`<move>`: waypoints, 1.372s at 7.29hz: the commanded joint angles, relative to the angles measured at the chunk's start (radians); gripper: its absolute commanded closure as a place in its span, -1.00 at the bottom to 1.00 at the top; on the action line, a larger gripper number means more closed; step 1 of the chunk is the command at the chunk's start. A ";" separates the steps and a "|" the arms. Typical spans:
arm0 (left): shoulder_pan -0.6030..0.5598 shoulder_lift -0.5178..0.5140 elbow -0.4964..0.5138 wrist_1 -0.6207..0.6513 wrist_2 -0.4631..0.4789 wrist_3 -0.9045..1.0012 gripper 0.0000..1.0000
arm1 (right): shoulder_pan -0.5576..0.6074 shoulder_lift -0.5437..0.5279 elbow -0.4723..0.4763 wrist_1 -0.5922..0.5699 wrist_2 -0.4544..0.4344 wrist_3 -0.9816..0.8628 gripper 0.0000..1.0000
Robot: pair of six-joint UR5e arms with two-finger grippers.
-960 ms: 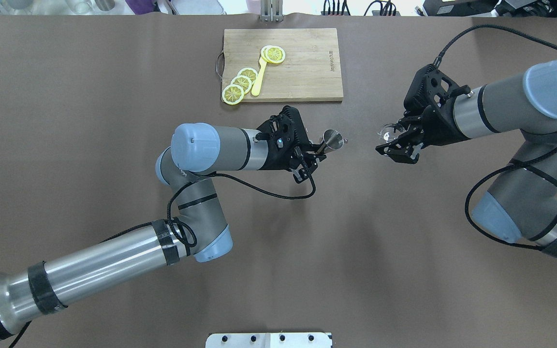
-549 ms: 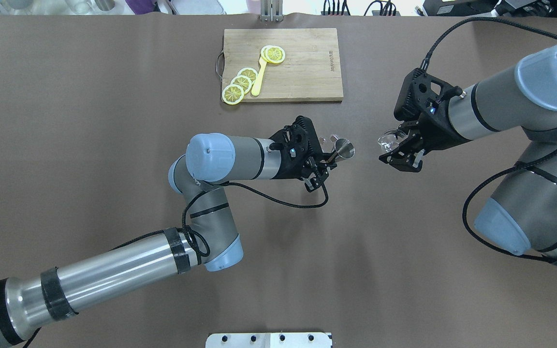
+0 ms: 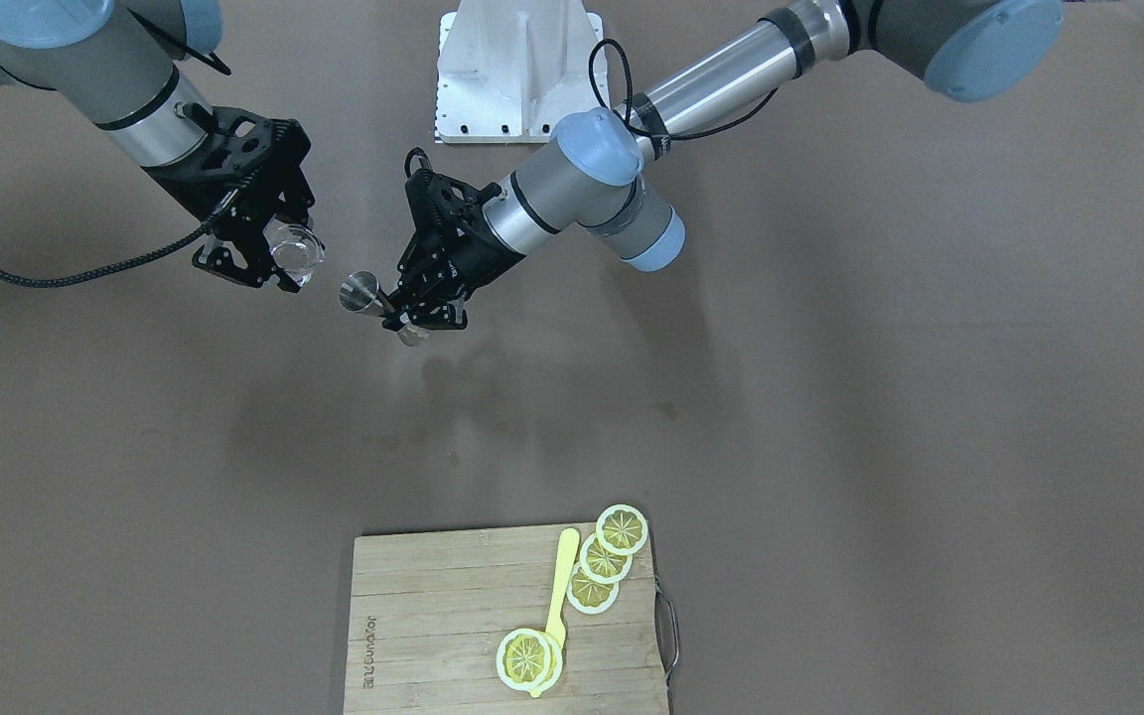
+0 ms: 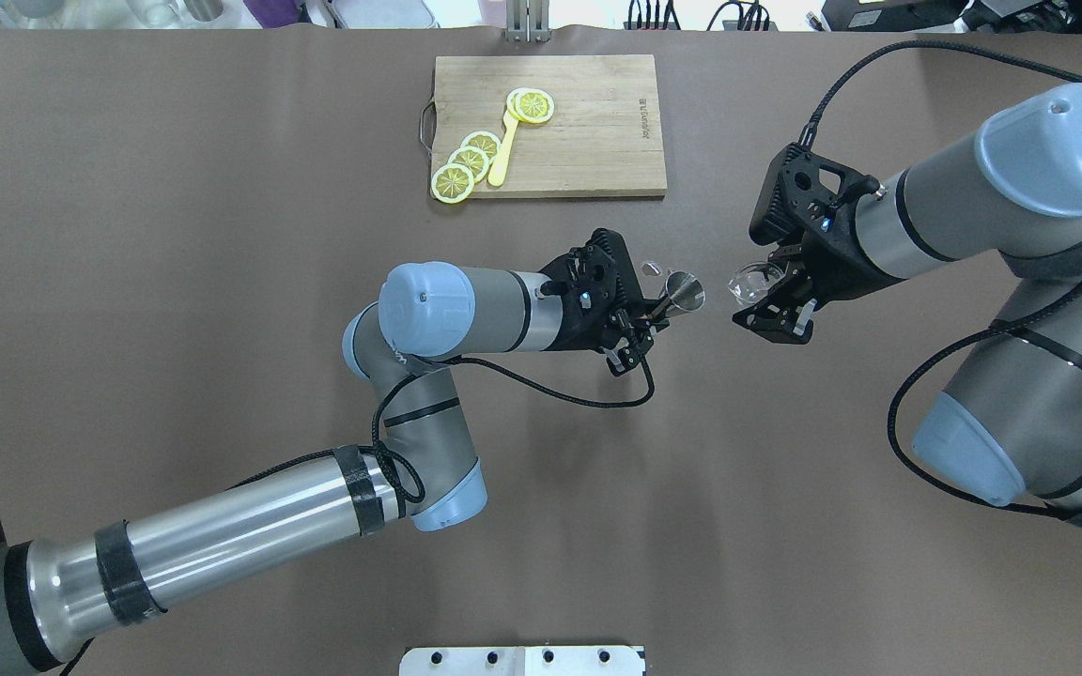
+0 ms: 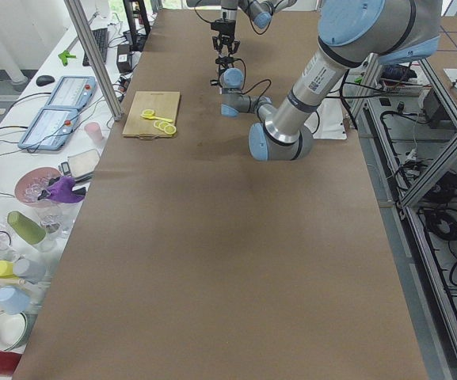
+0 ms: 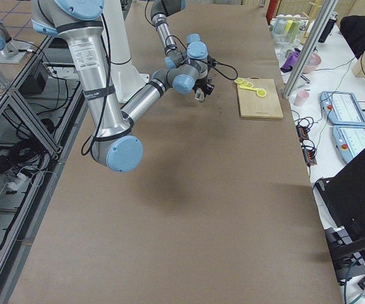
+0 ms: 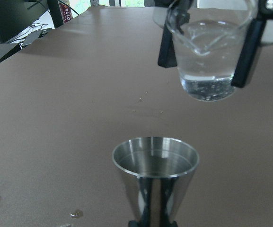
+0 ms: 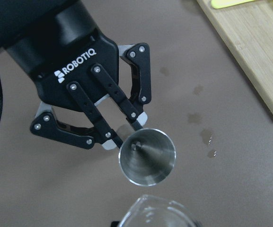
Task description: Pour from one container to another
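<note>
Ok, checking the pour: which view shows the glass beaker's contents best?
Left wrist view: the glass beaker is close, side-on, seemingly holding a little clear liquid. Overhead and front show it tiny, right wrist only its rim, side views hardly.

On the cutting board (image 4: 588,131), left half: lemon slices (image 4: 471,160), with the spoon (image 4: 502,155) lying among them. Held up in the left gripper: jigger (image 4: 685,290). Held up in the right gripper, close beside the jigger, not touching: glass cup (image 4: 753,279).
</note>
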 commanded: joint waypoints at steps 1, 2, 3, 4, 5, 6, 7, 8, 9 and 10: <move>0.002 0.000 0.000 -0.002 0.000 -0.001 1.00 | 0.005 0.058 -0.001 -0.130 0.000 -0.017 1.00; 0.001 0.000 0.000 -0.003 0.000 -0.001 1.00 | 0.003 0.072 -0.001 -0.174 -0.002 -0.051 1.00; 0.001 0.000 0.000 -0.003 0.000 -0.001 1.00 | 0.003 0.099 -0.002 -0.231 -0.008 -0.083 1.00; 0.001 0.002 0.000 -0.003 0.000 0.001 1.00 | 0.000 0.113 -0.004 -0.263 -0.007 -0.086 1.00; 0.002 0.002 0.000 -0.003 0.002 -0.001 1.00 | -0.003 0.116 -0.002 -0.285 -0.008 -0.086 1.00; 0.002 0.003 0.000 -0.003 0.008 -0.001 1.00 | -0.004 0.126 -0.004 -0.314 -0.008 -0.088 1.00; 0.002 0.003 0.000 -0.003 0.008 -0.001 1.00 | -0.004 0.150 -0.005 -0.369 -0.010 -0.102 1.00; 0.002 0.003 0.000 -0.007 0.008 -0.001 1.00 | -0.007 0.159 -0.008 -0.397 -0.011 -0.118 1.00; 0.002 0.005 0.000 -0.011 0.008 -0.001 1.00 | -0.012 0.164 -0.016 -0.400 -0.011 -0.119 1.00; 0.002 0.005 0.000 -0.011 0.008 -0.001 1.00 | -0.015 0.172 -0.020 -0.419 -0.011 -0.119 1.00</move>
